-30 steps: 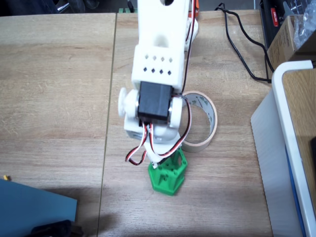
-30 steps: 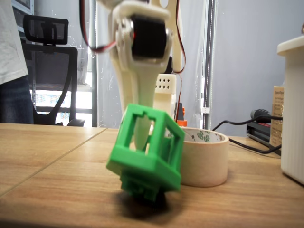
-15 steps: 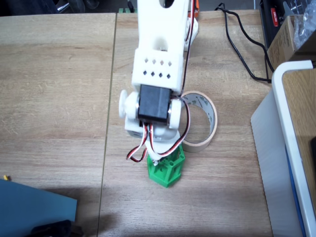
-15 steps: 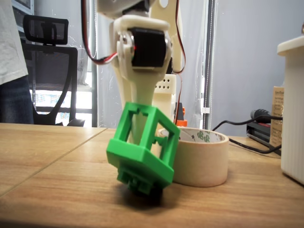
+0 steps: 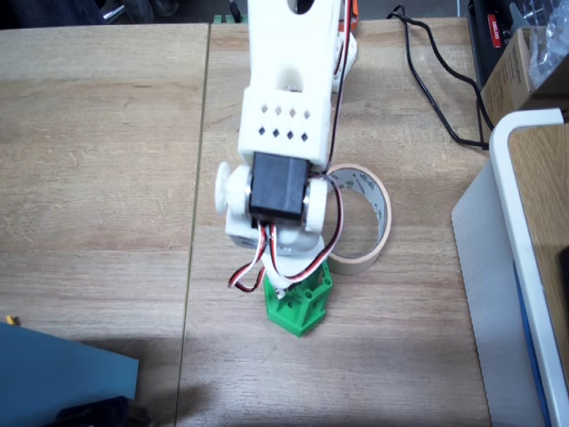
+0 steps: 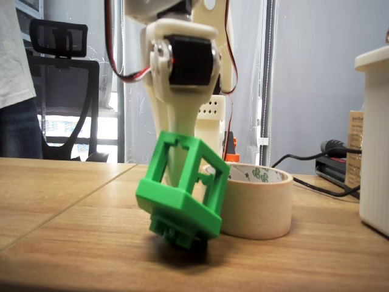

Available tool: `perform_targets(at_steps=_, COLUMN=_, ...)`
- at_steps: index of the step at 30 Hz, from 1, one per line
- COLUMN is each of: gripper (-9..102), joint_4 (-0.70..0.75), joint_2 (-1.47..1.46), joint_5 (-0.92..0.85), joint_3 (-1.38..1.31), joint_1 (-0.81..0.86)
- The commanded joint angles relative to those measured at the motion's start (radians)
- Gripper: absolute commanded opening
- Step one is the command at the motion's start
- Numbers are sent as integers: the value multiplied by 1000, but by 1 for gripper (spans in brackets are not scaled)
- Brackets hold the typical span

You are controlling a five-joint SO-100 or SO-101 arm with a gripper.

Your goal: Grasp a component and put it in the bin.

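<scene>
The green component [image 5: 299,313] hangs tilted in my gripper [image 5: 296,283], just in front of the bin, a cream tape roll [image 5: 380,212] lying flat. From the low fixed view the component [image 6: 182,210] leans to the right, its lower corner at or barely above the table. My gripper [image 6: 180,173] is shut on the component, with one white finger reaching down through its open frame. The bin [image 6: 261,207] stands right behind the block, almost touching it. The arm's body hides part of the block and the bin's near rim from above.
A large white-rimmed box [image 5: 516,267] fills the right side. A black cable [image 5: 427,80] runs across the back right. A blue object [image 5: 53,374] sits at the front left corner. A person [image 6: 12,79] and an office chair [image 6: 61,91] are behind the table.
Over the last second the component turned and tipped further in the gripper and shifted slightly toward the tape roll. Since half a second ago almost nothing has moved.
</scene>
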Motion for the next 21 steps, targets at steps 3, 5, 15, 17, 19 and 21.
perform_targets(at_steps=3, gripper=0, joint_4=2, joint_2=239, joint_5=2, joint_3=-9, joint_1=15)
perform_targets(at_steps=5, gripper=0, joint_4=2, joint_2=273, joint_5=2, joint_3=-9, joint_1=15)
perform_targets(at_steps=15, gripper=0, joint_4=0, joint_2=410, joint_5=2, joint_3=-11, joint_1=14)
perform_targets(at_steps=17, gripper=0, joint_4=0, joint_2=451, joint_5=2, joint_3=-11, joint_1=3)
perform_targets(at_steps=19, gripper=0, joint_4=0, joint_2=489, joint_5=2, joint_3=-11, joint_1=2)
perform_targets(at_steps=21, gripper=0, joint_4=0, joint_2=520, joint_5=2, joint_3=-11, joint_1=-2)
